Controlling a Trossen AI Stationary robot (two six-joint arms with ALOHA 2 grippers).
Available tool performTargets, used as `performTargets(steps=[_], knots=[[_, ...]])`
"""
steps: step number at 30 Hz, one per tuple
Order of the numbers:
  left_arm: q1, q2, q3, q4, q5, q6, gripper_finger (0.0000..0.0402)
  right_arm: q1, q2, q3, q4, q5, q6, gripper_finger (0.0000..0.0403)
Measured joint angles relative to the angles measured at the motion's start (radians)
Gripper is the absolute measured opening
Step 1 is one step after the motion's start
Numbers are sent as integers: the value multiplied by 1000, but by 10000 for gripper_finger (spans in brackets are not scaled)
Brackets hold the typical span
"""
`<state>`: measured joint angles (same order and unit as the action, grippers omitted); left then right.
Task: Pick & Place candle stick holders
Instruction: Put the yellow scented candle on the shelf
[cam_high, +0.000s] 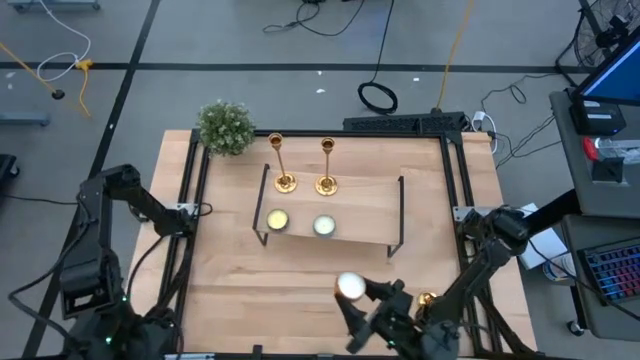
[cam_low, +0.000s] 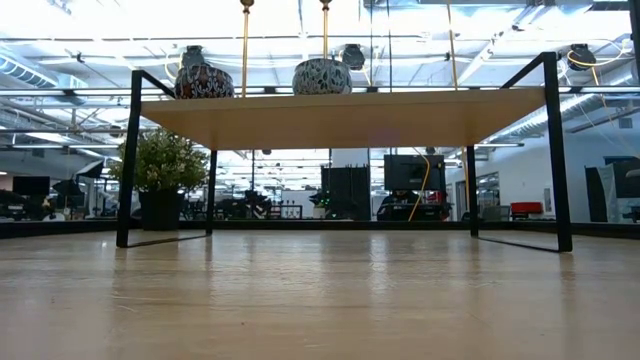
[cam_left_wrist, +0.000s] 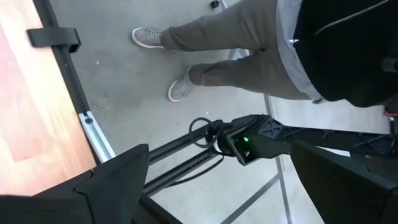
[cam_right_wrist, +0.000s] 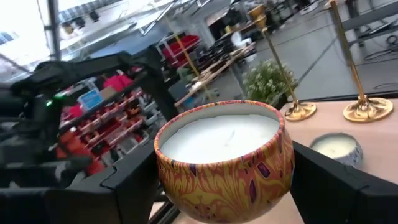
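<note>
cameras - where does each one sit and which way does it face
High view: above the table, looking straight down on the wooden shelf; both arms show, right claw around a candle tin.
Low view: at table-top height, looking level under the shelf; no arm shows.
Left wrist view: off the table edge, facing the floor and a person's legs; its own open fingers show.
Right wrist view: faces the shelf past the tin.
Shared: high and right wrist views both show two gold candlesticks.

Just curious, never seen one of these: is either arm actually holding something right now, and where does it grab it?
Yes. The right pincer holds a patterned tin candle by its opposite sides, low on the body. The left pincer is open and empty, off the table's front edge.
</note>
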<state>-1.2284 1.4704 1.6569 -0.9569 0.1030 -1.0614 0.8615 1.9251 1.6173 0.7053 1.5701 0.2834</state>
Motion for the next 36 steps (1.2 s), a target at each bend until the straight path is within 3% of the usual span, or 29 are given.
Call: performTargets(steps=[7, 13, 18, 30, 36], knots=[[-49, -10, 0, -50, -126, -53, 397, -104, 104, 101, 1, 0, -21, 294], [-71, -31, 0, -184, -315, -167, 397, -188, 162, 124, 2, 1, -17, 294], [-88, -48, 0, -211, -426, -221, 397, -220, 169, 124, 2, 1, -126, 294], [-96, -50, 0, -210, -488, -258, 397, -218, 93, 124, 39, 1, -348, 294], [-96, -50, 0, -209, -497, -253, 397, -167, 48, 124, 50, 1, -277, 294]])
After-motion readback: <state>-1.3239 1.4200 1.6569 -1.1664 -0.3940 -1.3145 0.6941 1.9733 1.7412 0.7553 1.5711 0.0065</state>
